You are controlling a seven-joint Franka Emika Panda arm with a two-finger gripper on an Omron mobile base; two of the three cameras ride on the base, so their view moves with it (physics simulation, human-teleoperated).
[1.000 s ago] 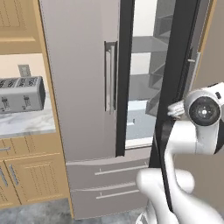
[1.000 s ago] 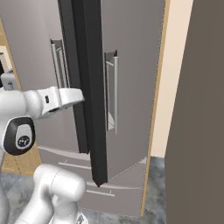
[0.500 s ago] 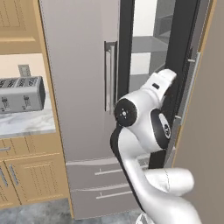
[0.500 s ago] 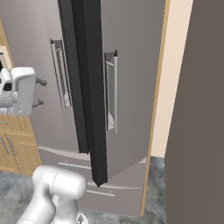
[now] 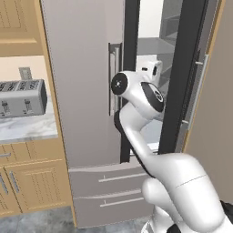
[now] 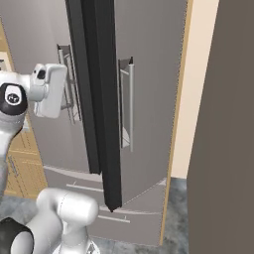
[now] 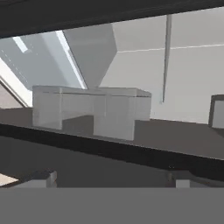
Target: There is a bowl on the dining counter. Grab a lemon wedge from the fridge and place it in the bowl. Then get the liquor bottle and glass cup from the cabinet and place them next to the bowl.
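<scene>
Both base views flanking the open fridge [image 5: 91, 91], hand view inside

The arm [image 5: 173, 182] consists of glossy white rounded link housings joined at dark, near-black joints. A round black end cap [image 5: 119, 83] with small pale markings closes one joint, and the hand [image 6: 48, 90] is a white, boxy block.

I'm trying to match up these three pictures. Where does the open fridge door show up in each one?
Left base view: the open fridge door stands edge-on at the right, a dark strip beside the lit interior.
Right base view: it runs down the middle, dark edge toward us, handle on its grey face.
Hand view: I cannot pick the door out with certainty.
Shared landmark: the closed door's handle.
</scene>
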